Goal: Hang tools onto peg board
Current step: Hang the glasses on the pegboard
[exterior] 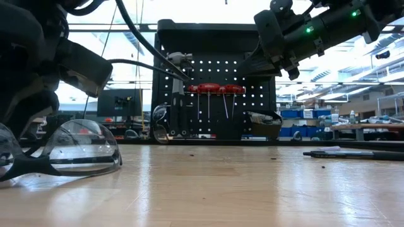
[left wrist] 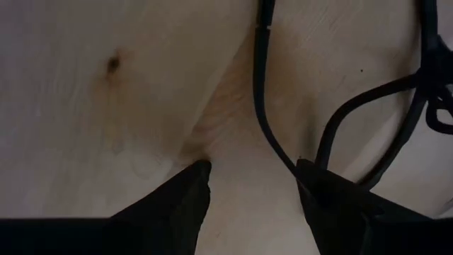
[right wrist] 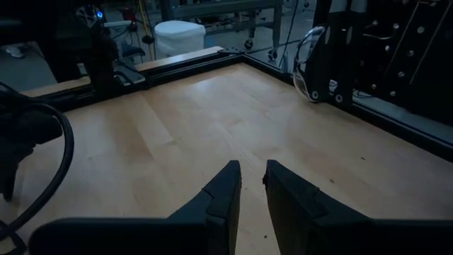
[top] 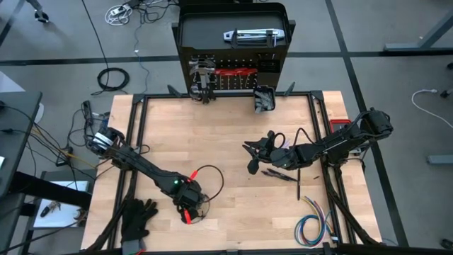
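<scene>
The black peg board (top: 233,78) stands at the table's far edge, with red-handled tools (exterior: 211,88) hanging on it and a silver tool (top: 255,34) on top. My left gripper (left wrist: 251,170) points down, open, close over the table near the front left; the black frame of the safety glasses runs between its fingers. The clear safety glasses (exterior: 76,148) rest on the table beneath it. My right gripper (right wrist: 253,170) hovers over the table's middle, pointing toward the left edge, with only a narrow gap and nothing between the fingers. A slim black tool (top: 279,175) lies flat under that arm. My left gripper stands astride part of the glasses' black frame, which runs up to one fingertip (left wrist: 311,177). Whether that finger touches the frame, I cannot tell. The frame lies on the table.
Black gloves (top: 138,216) lie at the front left corner and a coloured wire bundle (top: 315,227) at the front right. A second pair of glasses (right wrist: 311,64) sits at the peg board's foot, by a small black bin (top: 264,99). Bare wood lies between the arms and the board.
</scene>
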Robot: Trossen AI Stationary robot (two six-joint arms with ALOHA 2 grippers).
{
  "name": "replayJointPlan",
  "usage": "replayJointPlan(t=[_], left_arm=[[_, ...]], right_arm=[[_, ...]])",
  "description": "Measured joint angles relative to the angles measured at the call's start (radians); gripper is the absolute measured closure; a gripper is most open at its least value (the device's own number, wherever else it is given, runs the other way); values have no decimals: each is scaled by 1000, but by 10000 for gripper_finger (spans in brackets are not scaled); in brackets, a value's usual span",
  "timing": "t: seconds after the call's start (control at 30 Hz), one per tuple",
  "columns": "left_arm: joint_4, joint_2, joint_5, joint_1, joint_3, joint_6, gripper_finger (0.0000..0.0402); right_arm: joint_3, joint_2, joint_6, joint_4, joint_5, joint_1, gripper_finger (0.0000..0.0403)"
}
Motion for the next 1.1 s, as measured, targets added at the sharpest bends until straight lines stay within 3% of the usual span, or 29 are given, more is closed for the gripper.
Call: replayJointPlan(t=[0.5,0.7,0.9,1.1], left_arm=[[-111,14,-90,23,66,115,199],[-105,50,-109,39,68,261,264],[-104,58,-163,39,99,430,385],[-177,57,-224,36,182,519,399]], right_arm=[[0,1,0,1,0,0,325],[0,1,0,0,0,0,325],[0,1,0,0,-1,0,325],[0,1,0,-1,-1,0,325]])
